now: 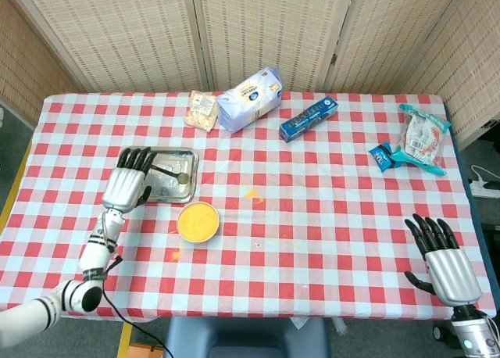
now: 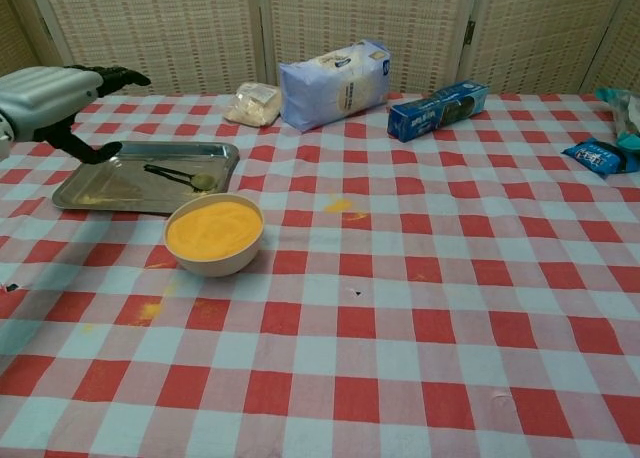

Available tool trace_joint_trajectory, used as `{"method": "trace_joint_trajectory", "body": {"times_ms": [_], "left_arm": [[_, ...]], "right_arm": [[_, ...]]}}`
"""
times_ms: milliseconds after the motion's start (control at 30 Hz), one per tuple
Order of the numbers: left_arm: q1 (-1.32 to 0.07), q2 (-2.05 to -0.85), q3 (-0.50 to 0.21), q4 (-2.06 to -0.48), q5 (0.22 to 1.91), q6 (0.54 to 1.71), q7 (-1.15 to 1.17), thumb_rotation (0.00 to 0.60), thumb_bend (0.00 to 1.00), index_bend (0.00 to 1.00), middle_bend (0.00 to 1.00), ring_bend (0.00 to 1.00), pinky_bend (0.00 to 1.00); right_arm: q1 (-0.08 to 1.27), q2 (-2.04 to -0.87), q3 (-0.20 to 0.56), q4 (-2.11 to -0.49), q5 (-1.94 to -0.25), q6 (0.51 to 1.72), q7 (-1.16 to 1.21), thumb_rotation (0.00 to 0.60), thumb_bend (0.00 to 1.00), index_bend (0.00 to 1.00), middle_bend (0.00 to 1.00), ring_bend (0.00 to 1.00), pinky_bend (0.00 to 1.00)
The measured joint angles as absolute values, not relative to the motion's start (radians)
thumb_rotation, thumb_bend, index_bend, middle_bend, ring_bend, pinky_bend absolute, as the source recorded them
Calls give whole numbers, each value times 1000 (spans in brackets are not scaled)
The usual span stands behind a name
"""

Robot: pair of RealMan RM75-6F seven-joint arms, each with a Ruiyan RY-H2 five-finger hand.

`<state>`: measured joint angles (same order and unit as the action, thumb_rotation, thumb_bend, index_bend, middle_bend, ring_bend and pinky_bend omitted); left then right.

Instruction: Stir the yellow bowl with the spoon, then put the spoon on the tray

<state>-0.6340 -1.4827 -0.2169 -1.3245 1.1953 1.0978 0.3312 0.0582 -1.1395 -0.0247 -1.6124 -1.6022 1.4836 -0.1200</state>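
Nearest to us, at the front right corner of the surface (image 1: 312,241), our right hand (image 1: 448,264) is hovering with its fingers (image 1: 428,231) spread wide, holding nothing and touching nothing. Further in, toward the front left, the yellow bowl (image 1: 197,221) is sitting just beside the near edge of the tray (image 1: 160,195), filled with a yellow mass. Our left hand (image 1: 127,186) is hanging over the tray's left end; its fingers (image 1: 137,158) are reaching out and parted, gripping nothing, and in the chest view the thumb is pointing down toward the tray, though we cannot tell whether it is touching the metal. The spoon (image 2: 180,175) is lying flat inside the tray, its bowl end toward the tray's right side, apart from our left hand. Along the far edge we are seeing a small snack bag (image 1: 202,110), a white-and-blue bag (image 1: 248,98) and a blue box (image 1: 308,117), with more packets (image 1: 422,138) near the far right corner.
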Motion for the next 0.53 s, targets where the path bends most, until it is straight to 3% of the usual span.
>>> {"method": "trace_joint_trajectory", "body": {"times_ms": [100,233,367,533], "left_arm": [[-508,-1361,-139,-1519,1309,1228,196,600,423,0,0,0,5],[-338,-1272,-26,-1633,1469,1440,37,600,408,0,0,0,3],[-202,-1231,70,-1600,1586,1586,-74,600,398,0,0,0,0],[-122,-1240,80,-1521,1595,1676,-48,600,401,0,0,0,0]], "right_arm": [[49,-1134,-22,-1625,-1595,1495,-133,600,83,0,0,0,0],[36,-1131,-9,-1638,-1569,1513,-155,600,83,0,0,0,0],[29,-1133,1,-1644,-1552,1522,-177,600,83,0,0,0,0],[16,-1121,-9,-1666,-1584,1548,-168,600,83,0,0,0,0]]}}
